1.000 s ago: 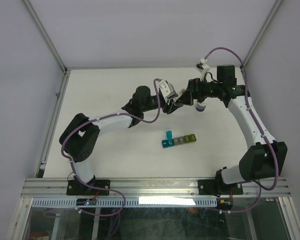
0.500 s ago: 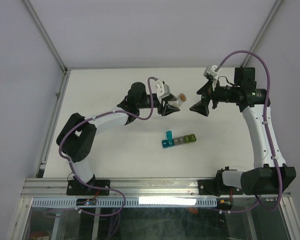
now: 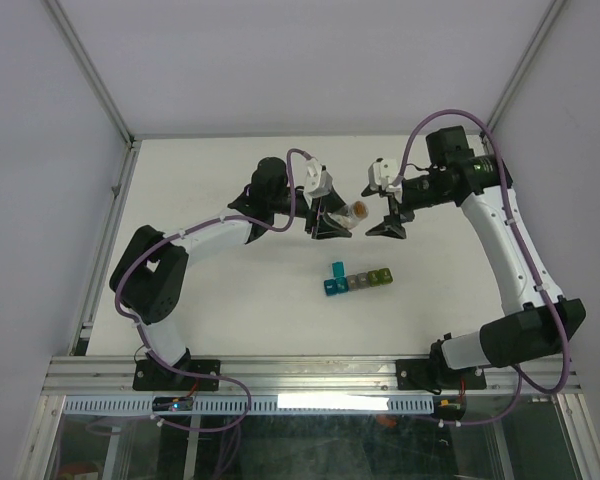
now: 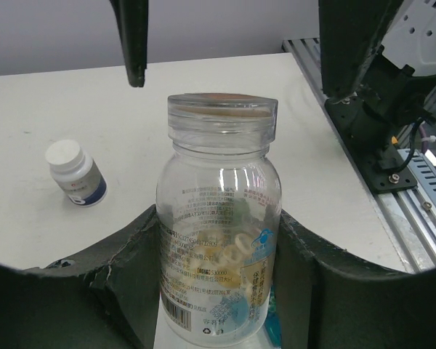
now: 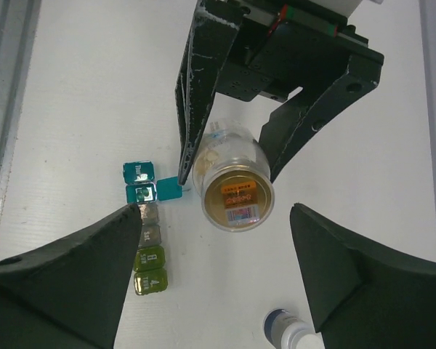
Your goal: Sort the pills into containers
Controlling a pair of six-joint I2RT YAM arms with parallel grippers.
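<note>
centring the wide-spread right fingers (image 5: 73, 269) squarely on the cap (image 5: 238, 200) before closing matters; left fingers (image 4: 123, 283) clamp the bottle (image 4: 219, 240) aloft, containers (image 3: 356, 281) lie on the worktop (image 3: 200, 170) nearby.

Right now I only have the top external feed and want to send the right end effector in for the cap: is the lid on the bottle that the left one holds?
Observer: Yes. The left wrist view shows the clear bottle gripped by the left end effector, its cap on.
Operator: Is the right one ready?
Observer: The right wrist view faces the cap head-on; the right end effector is open, clear of the bottle on both sides.
Operator: Anything hidden near it?
Observer: A small white bottle, white-capped, stands upright on the table.
</note>
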